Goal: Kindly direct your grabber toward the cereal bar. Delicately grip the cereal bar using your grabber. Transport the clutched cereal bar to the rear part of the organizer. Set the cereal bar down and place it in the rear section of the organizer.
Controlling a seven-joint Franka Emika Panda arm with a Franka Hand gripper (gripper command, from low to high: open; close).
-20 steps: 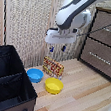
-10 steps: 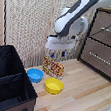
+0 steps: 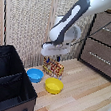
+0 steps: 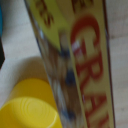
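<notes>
The cereal bar box stands upright on the wooden floor, yellow-orange with red print, just behind two bowls. My grabber is right over it, and its dark-blue fingers reach down on either side of the box's top edge; they look open. In the wrist view the box fills the picture, very close and blurred. The black organizer with its divider stands at the exterior view's left, apart from the box.
A blue bowl and a yellow bowl sit on the floor in front of the box; the yellow bowl also shows in the wrist view. A brown wooden dresser stands at the exterior view's right. A wicker screen forms the back.
My grabber has come down and slightly toward the exterior view's left, onto the top of the box. The box and bowls have not moved.
</notes>
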